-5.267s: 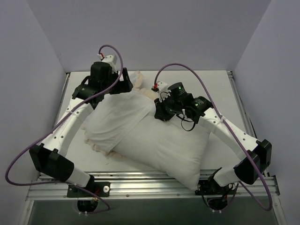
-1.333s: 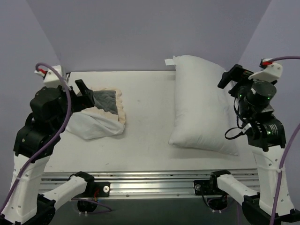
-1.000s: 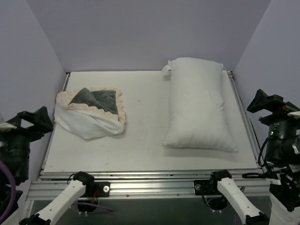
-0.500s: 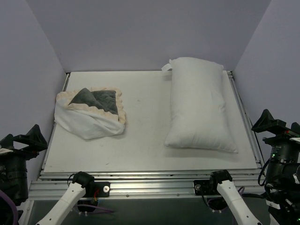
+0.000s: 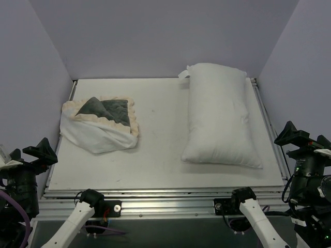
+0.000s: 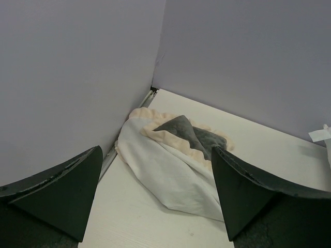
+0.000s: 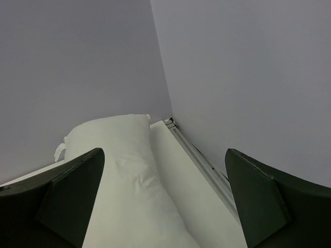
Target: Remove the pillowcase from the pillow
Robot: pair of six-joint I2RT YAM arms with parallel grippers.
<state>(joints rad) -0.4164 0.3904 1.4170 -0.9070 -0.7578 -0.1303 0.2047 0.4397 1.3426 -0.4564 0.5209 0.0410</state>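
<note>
The left pincer (image 5: pixel 28 154) sits high at the near left corner, off the edge of the table; its two dark fingers are spread wide and hold nothing. The right pincer (image 5: pixel 305 137) sits high at the near right corner; its fingers are spread wide too, and they are empty.

The soft pillowcase with the dark grey-green face, cream frill and white back (image 5: pixel 101 126) lies in a loose heap at the far left of the table, near the left wall; it touches no pincer. The plump plain white pillow (image 5: pixel 220 119) lies bare on the right side, long way from near to far, well apart from the pillowcase; a small white tag (image 5: pixel 182 75) sticks out at its far left corner.

The job looks done, I think, since no cover is on the pillow; the step in hand seems to be resting the arms. To do that well, each arm should move slowly and away from the cloth, with fingers apart, so no frill gets caught and dragged; neither arm should bump the pillow.

The flat white table (image 5: pixel 160 150) has a few small marks but looks dry; a silver metal rail (image 5: pixel 165 199) runs along its near edge. Plain pale purple walls (image 5: pixel 155 36) stand on the left, far and right sides.
</note>
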